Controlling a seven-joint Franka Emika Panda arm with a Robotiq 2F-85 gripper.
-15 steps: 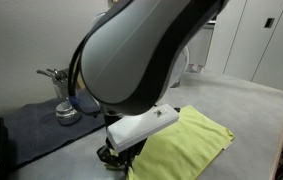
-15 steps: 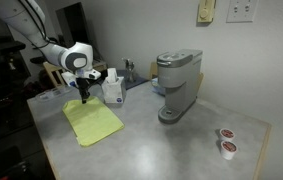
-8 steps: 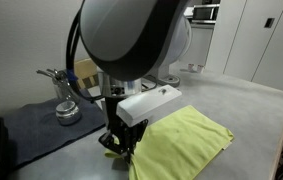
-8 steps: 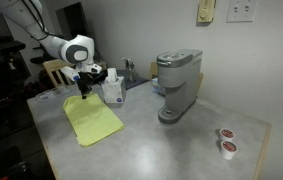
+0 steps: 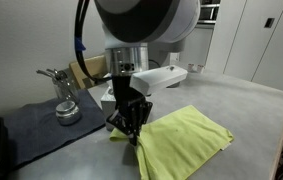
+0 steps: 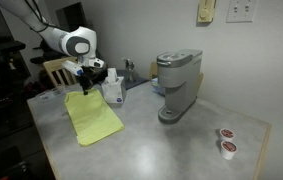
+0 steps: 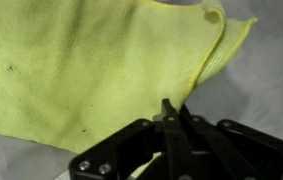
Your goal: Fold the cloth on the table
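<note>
The arm stands higher than a second ago. Back then the jaws were down at the edge of the cloth, low against the tabletop. They have since come up and taken that edge with them, so the near corner is now off the tabletop, while the far part lies where it lay.

The jaws are closed almost completely, pinching a thin edge of the cloth between their tips; the wrist view shows the fabric running right into the narrow gap. From the tips it slopes down and away. Most of it spreads below and beyond the jaws, and a smaller flap doubles over just past them on one side. In an exterior view the cloth lies directly under the jaws, flat for most of its length.

It is thin, soft, plain yellow-green fabric, lightly creased where it is lifted. It has a few small dark specks and one darker spot near the raised corner.
</note>
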